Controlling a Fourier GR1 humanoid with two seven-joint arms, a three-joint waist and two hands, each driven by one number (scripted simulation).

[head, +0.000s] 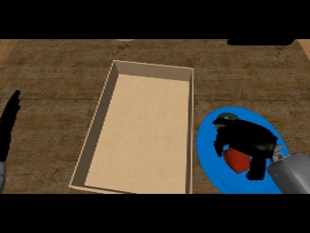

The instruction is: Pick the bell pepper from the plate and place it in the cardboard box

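Right hand point(247, 136): positioned over the plate, fingers and thumb curled downward round the bell pepper point(236, 159). The hand covers most of the pepper; a red portion shows beneath the palm and a dull green part shows at the hand's far end. The grey right forearm point(298, 175) enters from the lower right corner.

Bell pepper: within the outline of the blue plate point(207, 154), in the hand's grasp. Whether it rests on the plate or is raised off it cannot be told from this view.

Plate: on the counter point(50, 73), just beside the right long wall of the cardboard box point(144, 132).

Cardboard box: long, open-topped, at the centre of the counter, its pale floor exposed.

Left hand point(2, 132): at the left edge, well apart from the box, fingers straight and pointing up, holding nothing, at rest.
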